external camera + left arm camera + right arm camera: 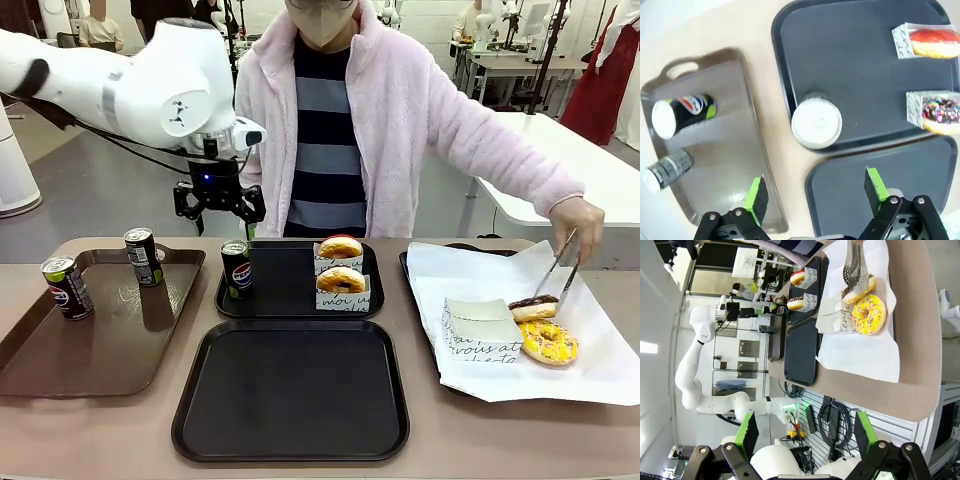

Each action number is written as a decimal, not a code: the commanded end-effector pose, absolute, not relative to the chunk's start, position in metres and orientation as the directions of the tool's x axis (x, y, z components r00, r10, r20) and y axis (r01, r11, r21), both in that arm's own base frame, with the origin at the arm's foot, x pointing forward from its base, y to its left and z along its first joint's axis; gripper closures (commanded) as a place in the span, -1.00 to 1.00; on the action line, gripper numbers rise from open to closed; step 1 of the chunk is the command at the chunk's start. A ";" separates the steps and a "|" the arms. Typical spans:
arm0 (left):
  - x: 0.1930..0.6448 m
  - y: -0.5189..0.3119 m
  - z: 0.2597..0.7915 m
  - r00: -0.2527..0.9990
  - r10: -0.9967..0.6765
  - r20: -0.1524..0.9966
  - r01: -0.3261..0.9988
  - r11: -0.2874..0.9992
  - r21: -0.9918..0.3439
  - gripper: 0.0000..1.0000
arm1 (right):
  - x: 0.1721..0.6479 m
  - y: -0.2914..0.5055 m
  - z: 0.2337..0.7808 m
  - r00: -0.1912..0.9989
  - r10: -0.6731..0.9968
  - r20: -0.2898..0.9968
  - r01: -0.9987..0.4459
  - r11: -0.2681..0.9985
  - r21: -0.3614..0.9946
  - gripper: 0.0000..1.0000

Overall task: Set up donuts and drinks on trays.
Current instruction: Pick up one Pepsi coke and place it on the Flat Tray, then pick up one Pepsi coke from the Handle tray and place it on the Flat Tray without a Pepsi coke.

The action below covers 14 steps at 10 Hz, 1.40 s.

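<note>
front view: far tray (285, 285) holds one can (236, 268), two donuts (341, 279) (left fingers (757, 197), right fingers (747, 432) spread empty).

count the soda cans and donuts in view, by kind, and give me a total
soda cans: 3
donuts: 4
total: 7

Right gripper (805, 432): jaws stood apart, empty. Right side of table (917, 340): yellow donut (869, 314) lay on white paper (860, 352); tongs (854, 265) met chocolate donut (861, 292) just beyond.
</note>
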<state>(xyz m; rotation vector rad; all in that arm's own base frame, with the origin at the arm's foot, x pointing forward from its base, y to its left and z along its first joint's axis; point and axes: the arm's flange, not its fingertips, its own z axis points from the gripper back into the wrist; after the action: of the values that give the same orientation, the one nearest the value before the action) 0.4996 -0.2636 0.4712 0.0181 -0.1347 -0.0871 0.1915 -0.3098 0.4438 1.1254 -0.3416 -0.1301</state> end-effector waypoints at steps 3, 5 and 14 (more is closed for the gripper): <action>0.453 -0.234 0.478 0.983 -0.140 0.118 0.143 0.990 -0.018 -1.00 | 0.191 -0.310 0.444 0.939 -0.275 0.207 -0.077 0.419 0.905 -1.00; 0.447 -0.224 0.480 0.984 -0.133 0.115 0.138 0.990 -0.032 -1.00 | 0.191 -0.310 0.444 0.939 -0.275 0.207 -0.077 0.419 0.905 -1.00; 0.498 -0.151 0.494 0.994 -0.007 0.110 0.009 1.000 -0.013 -1.00 | 0.191 -0.310 0.444 0.939 -0.275 0.207 -0.077 0.419 0.905 -1.00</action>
<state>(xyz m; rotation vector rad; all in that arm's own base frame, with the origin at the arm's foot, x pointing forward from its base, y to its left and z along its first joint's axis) 0.4826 -0.1759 0.4875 -0.0169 -0.1178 -0.0306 0.1914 -0.3098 0.4438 1.1255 -0.3415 -0.1302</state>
